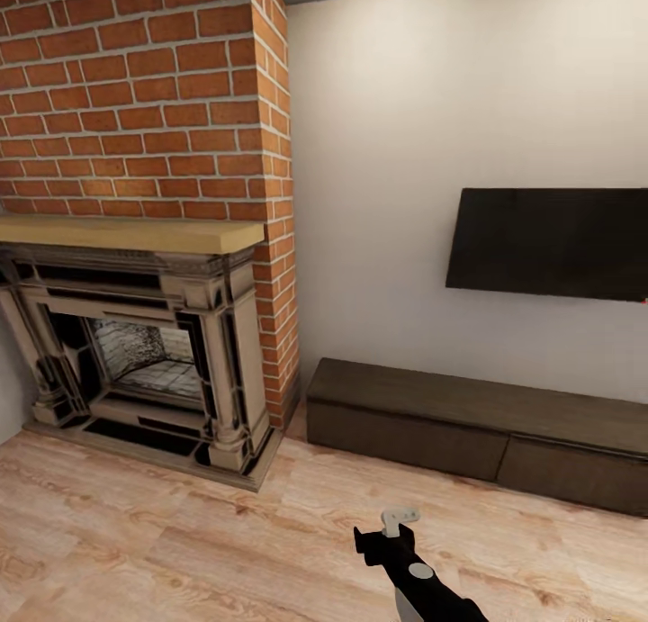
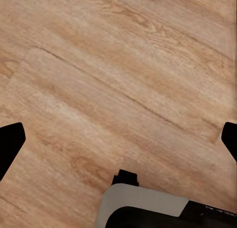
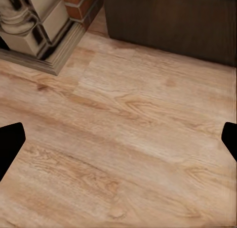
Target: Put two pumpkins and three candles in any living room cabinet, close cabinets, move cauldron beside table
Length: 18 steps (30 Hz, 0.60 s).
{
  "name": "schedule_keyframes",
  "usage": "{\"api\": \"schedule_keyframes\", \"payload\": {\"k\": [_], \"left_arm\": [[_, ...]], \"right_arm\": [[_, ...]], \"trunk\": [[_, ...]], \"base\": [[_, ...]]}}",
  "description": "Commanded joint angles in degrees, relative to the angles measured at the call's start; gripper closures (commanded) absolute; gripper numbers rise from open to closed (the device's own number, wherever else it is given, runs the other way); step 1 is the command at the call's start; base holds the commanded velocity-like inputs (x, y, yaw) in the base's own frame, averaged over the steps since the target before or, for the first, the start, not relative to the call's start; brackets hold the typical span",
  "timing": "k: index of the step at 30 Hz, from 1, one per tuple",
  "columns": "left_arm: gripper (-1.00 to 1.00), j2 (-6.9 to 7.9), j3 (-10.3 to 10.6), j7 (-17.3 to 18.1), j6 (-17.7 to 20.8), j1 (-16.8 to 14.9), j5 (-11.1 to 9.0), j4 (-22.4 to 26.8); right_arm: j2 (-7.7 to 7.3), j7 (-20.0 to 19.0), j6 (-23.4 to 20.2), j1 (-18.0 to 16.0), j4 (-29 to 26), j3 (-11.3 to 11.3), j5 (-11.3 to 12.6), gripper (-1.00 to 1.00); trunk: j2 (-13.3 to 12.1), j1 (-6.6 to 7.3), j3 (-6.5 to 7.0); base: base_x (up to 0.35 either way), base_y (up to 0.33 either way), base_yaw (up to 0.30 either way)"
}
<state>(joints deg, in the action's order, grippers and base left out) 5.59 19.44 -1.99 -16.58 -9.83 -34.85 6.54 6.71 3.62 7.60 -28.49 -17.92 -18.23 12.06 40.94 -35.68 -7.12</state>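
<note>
The cabinet (image 1: 477, 424) is a long low dark-brown unit against the white wall at right, and its flat fronts are all closed. Its lower front (image 3: 173, 20) also appears in the right wrist view, beyond bare floor. My right gripper (image 1: 385, 541) hangs low over the wood floor in front of the cabinet. It is open (image 3: 118, 144), with nothing between its fingertips. My left gripper (image 2: 118, 144) is open too, over bare planks, with a white and black part of the robot (image 2: 148, 208) beneath it. The pumpkins, candles, cauldron and table are out of view.
A beige stone fireplace (image 1: 144, 352) with a brick chimney (image 1: 135, 91) stands at left; its base corner (image 3: 34, 25) lies close to the cabinet's left end. A dark television (image 1: 549, 244) hangs above the cabinet. Light wood floor (image 1: 180, 541) spreads in front.
</note>
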Motion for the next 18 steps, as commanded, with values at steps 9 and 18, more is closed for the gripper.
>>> {"api": "schedule_keyframes", "payload": {"k": [9,18], "left_arm": [[-1.0,-0.13,0.66,-0.19,-0.11,-0.06,-0.28,0.3],[-1.0,0.2,0.62,0.41,-0.12,-0.53,0.0,0.54]], "right_arm": [[-0.03,0.38,0.23,-0.08,0.08,-0.47,0.5,-1.0],[-0.03,0.43,0.23,-0.08,0.11,-0.4,0.52,-1.0]], "trunk": [[0.07,-0.01,0.34],[0.07,-0.01,0.8]], "base": [[0.0,0.0,-0.269],[0.116,0.09,-0.263]]}}
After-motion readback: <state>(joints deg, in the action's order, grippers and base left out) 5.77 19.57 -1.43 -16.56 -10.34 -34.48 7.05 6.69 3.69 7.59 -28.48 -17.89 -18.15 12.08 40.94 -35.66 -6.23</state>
